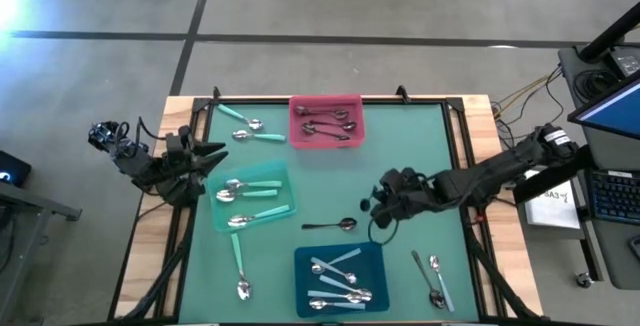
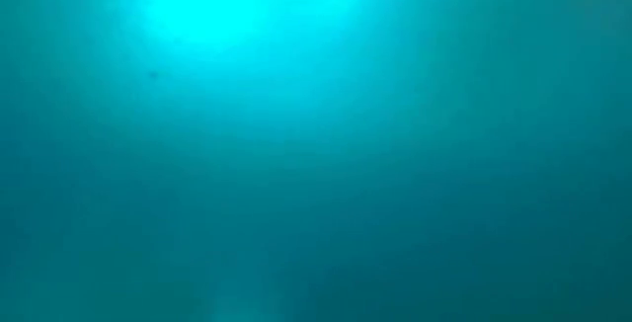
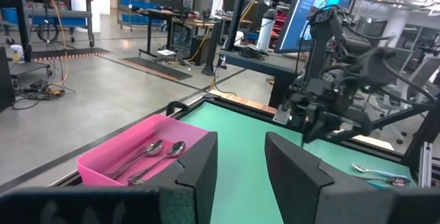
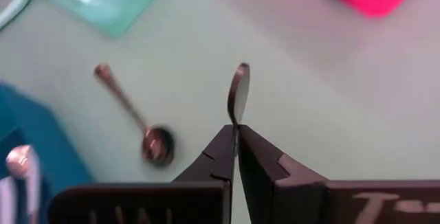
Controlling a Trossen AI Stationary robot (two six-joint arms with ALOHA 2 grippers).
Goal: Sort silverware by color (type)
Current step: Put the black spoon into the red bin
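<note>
Dark spoon clamped edge-on in right pincer, above desk centre. Another dark spoon lies just beside, on mat. Mint-handled spoons in green tray, dark ones in pink tray, pale-blue ones in blue tray. Left pincer apart, empty, at desk's left edge. Low view shows only teal blur, probably blocked.

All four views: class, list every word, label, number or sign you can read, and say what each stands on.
"T": white lettering on the dark right gripper, the rest cut off at the picture's edge.
White paper sheet beside the table: print too blurred to read.
Blue monitor screen: text too small to read.
Low view: no text.
</note>
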